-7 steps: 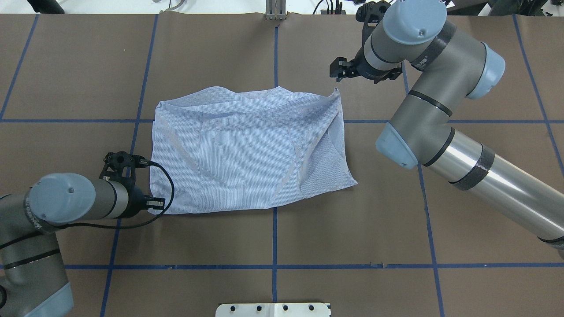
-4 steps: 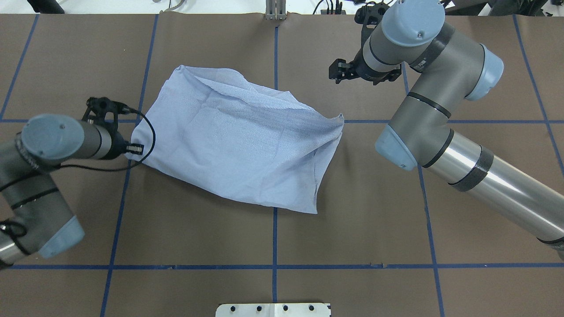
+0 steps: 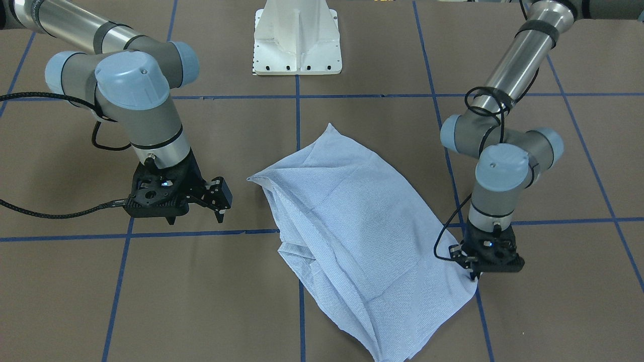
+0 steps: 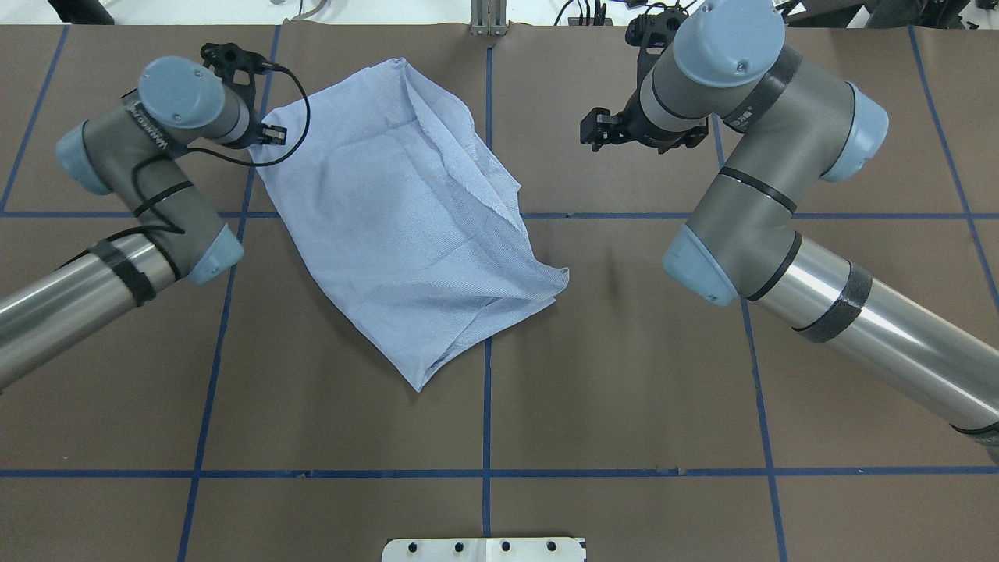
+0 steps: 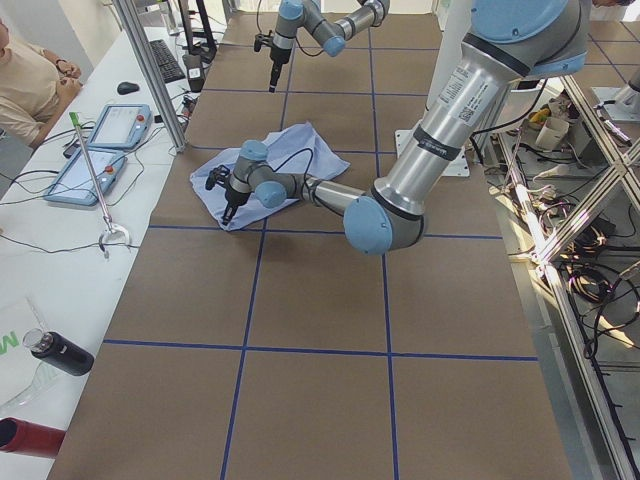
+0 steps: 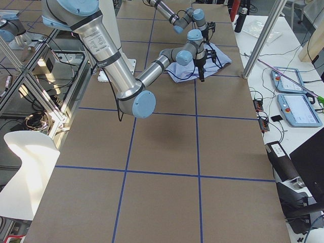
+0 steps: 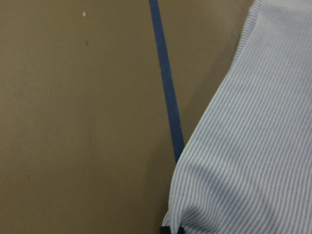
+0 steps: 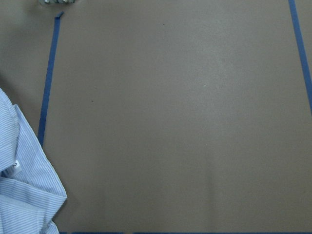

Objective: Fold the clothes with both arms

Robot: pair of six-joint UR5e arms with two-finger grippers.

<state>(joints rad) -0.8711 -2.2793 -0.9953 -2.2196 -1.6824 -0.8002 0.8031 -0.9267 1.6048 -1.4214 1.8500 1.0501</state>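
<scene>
The light blue striped shirt (image 4: 406, 226) lies folded in a long slanted shape on the brown table, running from the far centre to the near centre. It also shows in the front view (image 3: 352, 226). My left gripper (image 4: 271, 134) is shut on the shirt's far left corner, low at the table (image 3: 474, 274). The left wrist view shows striped cloth (image 7: 253, 146) right at the fingers. My right gripper (image 4: 593, 131) is open and empty, above bare table to the right of the shirt (image 3: 220, 203). The right wrist view shows the collar with a white label (image 8: 14, 165) at its lower left.
Blue tape lines (image 4: 486, 421) divide the brown table into squares. The white pedestal base (image 3: 297, 40) stands at the robot's edge. A side table with tablets (image 5: 100, 150) and a seated person (image 5: 25, 80) is beyond the far edge.
My left gripper has swept from the near left to the far left with the shirt's corner in it. The shirt has swung and folded into a slanted shape. The right arm has barely moved.
</scene>
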